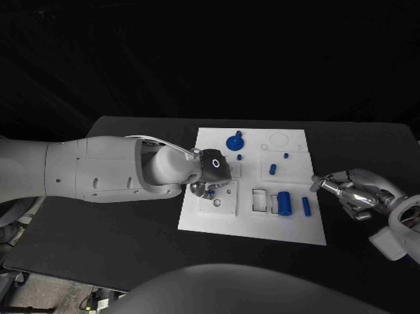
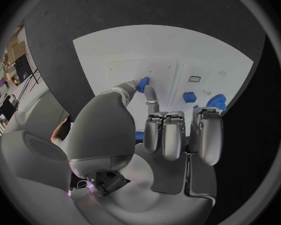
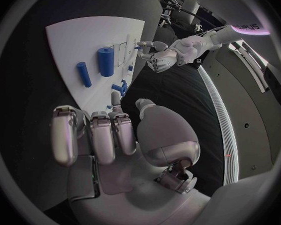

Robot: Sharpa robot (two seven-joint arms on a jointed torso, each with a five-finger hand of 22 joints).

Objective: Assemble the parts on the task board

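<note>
The white task board (image 1: pixel 295 226) lies mid-table. My left hand (image 1: pixel 206 184) hovers over its left part, above a square recess with a round hole (image 1: pixel 218 203). Thumb and a finger pinch a small blue part (image 2: pixel 143 83), the other fingers (image 2: pixel 172 132) curled in side by side. On the board lie a blue gear (image 1: pixel 235 142), small blue pegs (image 1: pixel 273 169), a thick blue cylinder (image 1: pixel 284 203) and a thin blue rod (image 1: pixel 306 206). My right hand (image 1: pixel 356 190) hangs just off the board's right edge, fingers apart and holding nothing. The cylinder (image 3: pixel 105 61) and rod (image 3: pixel 83 74) lie to the left of it.
Bare black table (image 1: pixel 116 222) surrounds the board on all sides. An empty rectangular slot (image 1: pixel 260 199) sits left of the cylinder. A ring outline (image 1: pixel 278 139) marks the far right part of the board. My left forearm (image 1: pixel 106 170) spans the table's left side.
</note>
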